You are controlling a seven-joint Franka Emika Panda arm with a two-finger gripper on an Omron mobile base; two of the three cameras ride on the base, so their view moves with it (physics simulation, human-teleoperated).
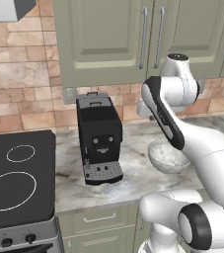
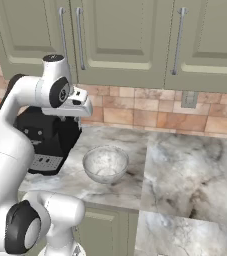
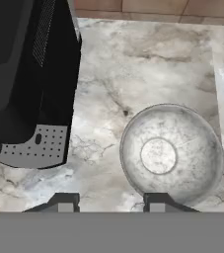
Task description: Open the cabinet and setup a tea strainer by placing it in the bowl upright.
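Observation:
The sage-green cabinet [image 1: 103, 42] hangs above the counter with its doors shut [image 2: 120, 35]; its long silver bar handles [image 1: 143, 37] stand vertical. The tea strainer is out of view. The marbled bowl [image 1: 168, 157] sits empty on the counter [image 2: 105, 164], right of the coffee machine. My gripper [image 3: 109, 202] hovers above the counter, pointing down, with the bowl [image 3: 171, 154] just ahead of its right fingertip [image 3: 155, 201]. Its jaws stand apart with nothing between them. In the right base view the hand [image 2: 79, 106] sits high, below the cabinet doors.
A black coffee machine [image 1: 99, 136] stands on the marble counter [image 3: 133, 64], close to the left of the bowl. A black cooktop [image 1: 17, 178] lies at far left. Low drawers [image 1: 98, 217] sit under the counter. A wall outlet [image 2: 189, 99] is in the brick backsplash.

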